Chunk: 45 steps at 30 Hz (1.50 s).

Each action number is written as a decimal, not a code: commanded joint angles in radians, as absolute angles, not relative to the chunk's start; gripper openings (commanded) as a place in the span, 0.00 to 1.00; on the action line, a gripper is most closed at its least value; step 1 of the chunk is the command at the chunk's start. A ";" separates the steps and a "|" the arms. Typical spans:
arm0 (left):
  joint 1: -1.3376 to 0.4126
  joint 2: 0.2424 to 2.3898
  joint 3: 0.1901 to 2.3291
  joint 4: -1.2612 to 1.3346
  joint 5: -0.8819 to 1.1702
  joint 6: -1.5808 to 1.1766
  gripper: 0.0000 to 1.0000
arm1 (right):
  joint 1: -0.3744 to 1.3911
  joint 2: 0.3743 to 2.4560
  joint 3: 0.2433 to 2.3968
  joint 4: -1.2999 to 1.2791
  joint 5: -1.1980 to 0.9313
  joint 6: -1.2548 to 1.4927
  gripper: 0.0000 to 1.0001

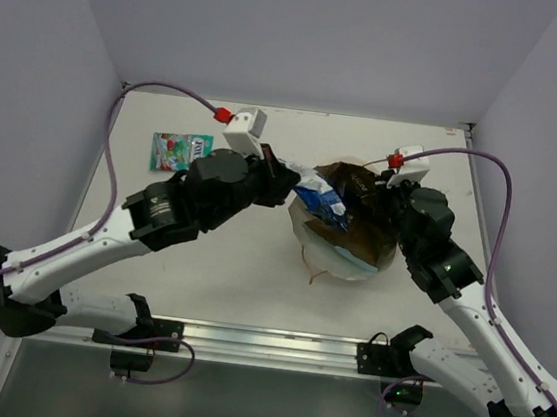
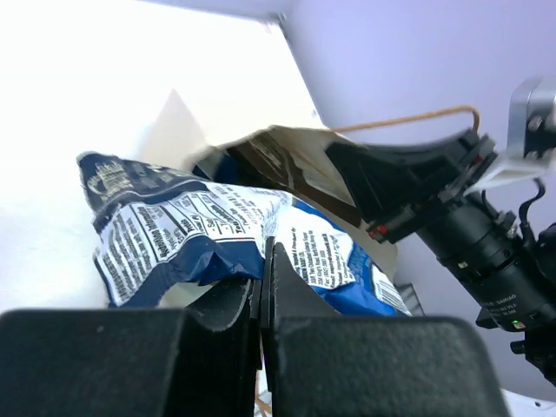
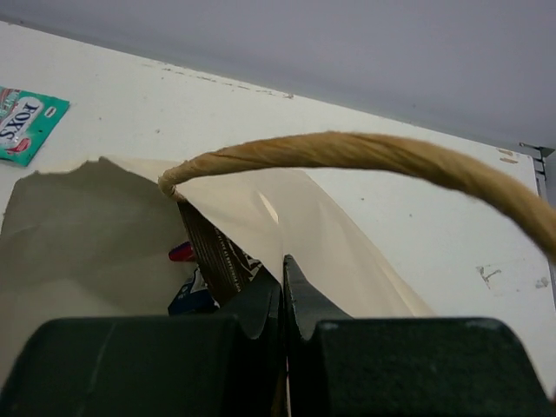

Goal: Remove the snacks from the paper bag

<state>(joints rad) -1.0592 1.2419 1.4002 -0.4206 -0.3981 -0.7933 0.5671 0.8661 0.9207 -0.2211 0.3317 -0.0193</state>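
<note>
Gripping: left gripper [image 2: 265, 265] clamped on blue-white packet [image 2: 200, 230] | far end at paper bag [image 1: 360, 240] mouth, rightward | right gripper [image 3: 283, 274] pinching bag rim

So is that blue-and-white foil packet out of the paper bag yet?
Partly out. The blue-and-white foil packet is pinched in the shut left jaws, with its far end overlapping the mouth of the cream paper bag.

A robot lab: white counter [image 1: 242, 265] boxed by plain pale walls [image 1: 319, 32], left arm [image 1: 73, 246] and right arm [image 1: 491, 333] bolted to a metal rail [image 1: 263, 340].
</note>
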 commanded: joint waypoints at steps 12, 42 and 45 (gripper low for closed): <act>-0.579 1.175 1.296 -0.436 -0.364 -0.542 0.00 | 0.557 0.810 0.893 -0.238 0.367 -0.037 0.00; -0.308 1.232 0.867 -0.044 -0.014 -0.681 0.95 | 0.557 0.821 0.908 -0.273 0.324 -0.044 0.00; -0.424 1.114 0.906 -0.098 -0.017 -0.724 0.94 | 0.557 0.828 0.920 -0.281 0.328 -0.051 0.00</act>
<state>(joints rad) -0.3252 1.2087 0.8455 -0.0040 -0.0460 -0.7090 0.5625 0.8192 0.8886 -0.2234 0.3195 -0.0376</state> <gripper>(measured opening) 0.944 0.021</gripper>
